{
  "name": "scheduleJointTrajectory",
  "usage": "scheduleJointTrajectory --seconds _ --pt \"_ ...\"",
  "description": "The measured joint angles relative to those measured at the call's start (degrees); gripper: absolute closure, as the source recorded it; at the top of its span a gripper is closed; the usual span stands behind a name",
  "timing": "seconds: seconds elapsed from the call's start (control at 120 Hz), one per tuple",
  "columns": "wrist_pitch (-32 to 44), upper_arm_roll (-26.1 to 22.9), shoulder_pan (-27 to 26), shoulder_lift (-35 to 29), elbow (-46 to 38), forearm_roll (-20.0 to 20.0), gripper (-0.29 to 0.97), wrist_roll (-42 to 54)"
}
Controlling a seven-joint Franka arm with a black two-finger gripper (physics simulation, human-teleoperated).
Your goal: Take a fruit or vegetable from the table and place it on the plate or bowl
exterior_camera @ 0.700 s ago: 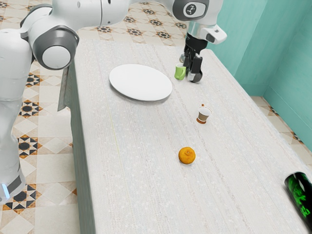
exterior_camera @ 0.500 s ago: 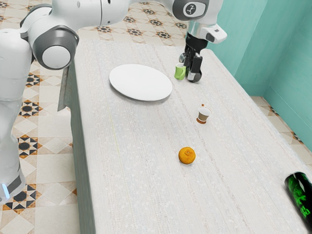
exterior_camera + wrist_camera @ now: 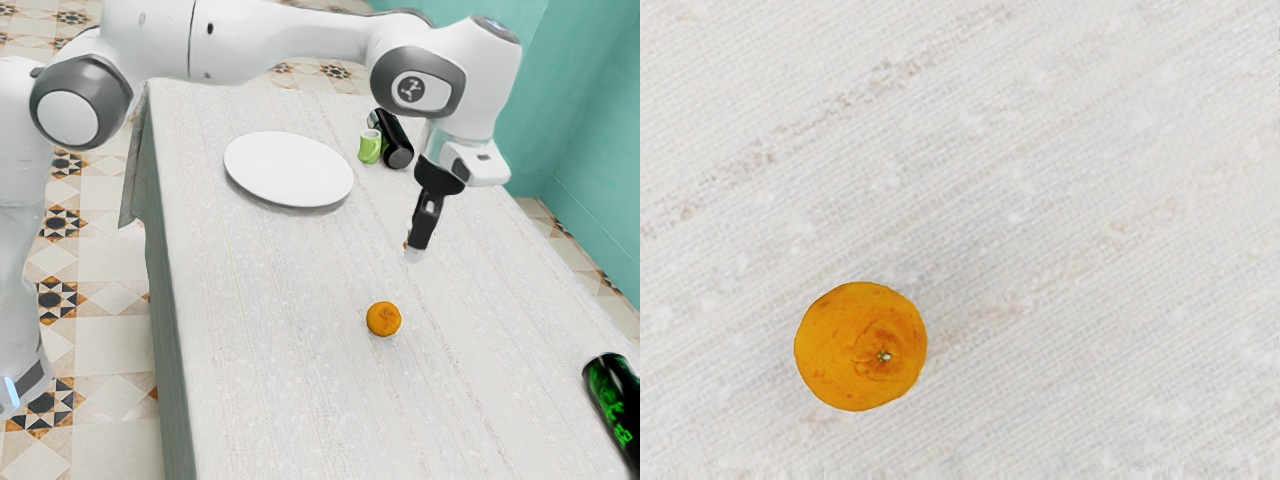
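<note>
End effector: my black two-finger end effector (image 3: 418,245) points down over the pale, stone-textured counter (image 3: 280,330), about midway along it. From this side I cannot tell whether it is spread or pressed together.

Change: a moment ago it stood at the counter's far end, right by the small green cup (image 3: 370,147) and the black cylinder (image 3: 393,138). My arm has since swung it away from them toward the counter's middle.

Orange: the round orange fruit (image 3: 384,318) lies on bare counter near my end effector, on the side toward the near end, apart from it and untouched. The wrist view has it (image 3: 861,346) stem dimple up and off to one side of the hand, not under it.

Plate: the flat white round plate (image 3: 288,168) lies empty toward the far end, closer to the edge on the exterior view's left and well apart from the orange.

Others: the cup and cylinder stand just beside each other. A dark green bottle (image 3: 613,395) lies at the near corner on the exterior view's right.

Meaning: I judge this as the approach to the orange. I need to centre over it before descending, so the grasp and the carry to the plate are not yet done.
</note>
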Motion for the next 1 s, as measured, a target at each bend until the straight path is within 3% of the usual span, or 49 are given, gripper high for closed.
scheduleJointTrajectory --seconds 0.175,0.458,0.675,1.0 --pt "1.27 -0.42 0.09 -8.74 -13.41 1.11 0.00 -1.25" --pt "4.20 -0.25 0.31 -4.51 -15.79 1.66 0.00 -2.65" --pt "5.64 3.50 0.72 -3.15 -15.84 2.47 0.00 -3.25" --pt "7.53 3.71 0.51 4.99 -8.82 2.67 0.00 -3.56"
